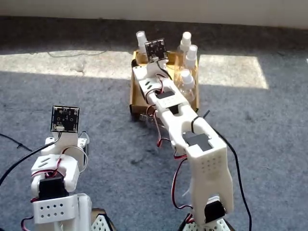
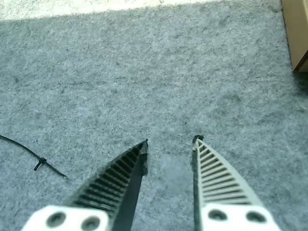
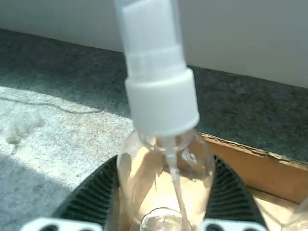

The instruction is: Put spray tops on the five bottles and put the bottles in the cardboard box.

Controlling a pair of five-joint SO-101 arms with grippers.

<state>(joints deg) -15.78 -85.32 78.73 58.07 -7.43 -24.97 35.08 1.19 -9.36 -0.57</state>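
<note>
A clear bottle (image 3: 144, 178) with a white spray top (image 3: 161, 96) stands upright between the fingers of my right gripper (image 3: 166, 166), which is part open around it at the cardboard box's (image 3: 262, 166) far left corner. In the high view this bottle (image 1: 141, 39) pokes up beside the right arm's wrist camera (image 1: 156, 49). Three more capped bottles (image 1: 191, 55) stand along the right side of the box (image 1: 133, 96). My left gripper (image 2: 171, 142) hangs open over bare grey carpet, with nothing between its fingers.
The left arm (image 1: 57, 168) sits folded at the near left. The right arm (image 1: 192, 139) stretches over the carpet to the box. A black cable tie (image 2: 38, 162) lies on the carpet. A corner of the box (image 2: 296, 33) shows in the left wrist view.
</note>
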